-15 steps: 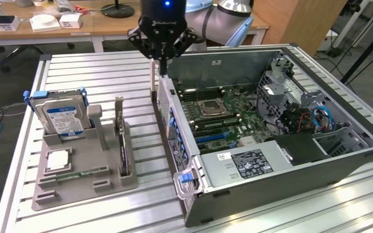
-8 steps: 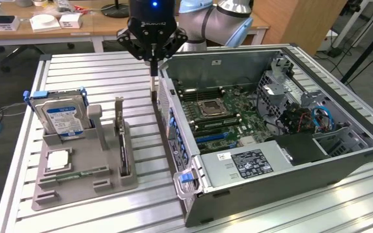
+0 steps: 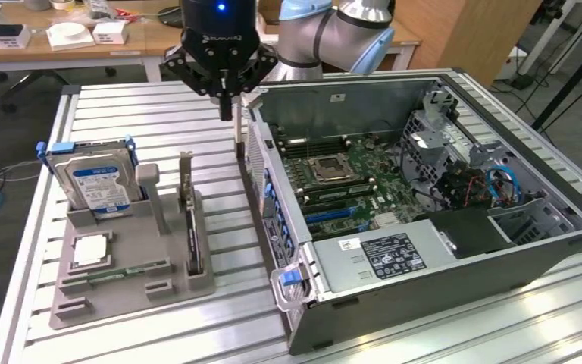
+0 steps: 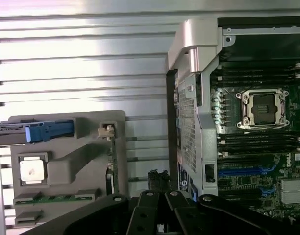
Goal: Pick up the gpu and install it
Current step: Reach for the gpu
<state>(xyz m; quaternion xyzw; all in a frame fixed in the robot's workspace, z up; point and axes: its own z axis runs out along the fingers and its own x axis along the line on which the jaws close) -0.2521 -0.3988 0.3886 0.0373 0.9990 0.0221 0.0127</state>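
Exterior view, first note-taker: tool (image 3: 226, 111) at upper centre of frame, fingers pinched together, nothing between them. It hangs over the bare table (image 3: 149, 106), just beside the back corner of the open computer case (image 3: 453, 258). Where's the gpu?

Second note-taker: gpu (image 3: 191, 227) left of centre, standing on edge in a slot of the grey rack (image 3: 119, 296) at lower left. Hard drive (image 3: 94, 182) upright in the same rack, further left. Card and tool well apart.

First: Which step, then?

Second: I reckon it's the approach to the pick. Card not lifted, nothing installed. Board slots (image 3: 333, 215) inside the case, centre frame, look vacant.

First: What does the grasp call for?

Second: My read is fingers parted first, then lined up along that thin top edge and brought straight down. Narrow target, easy to miss or tip.
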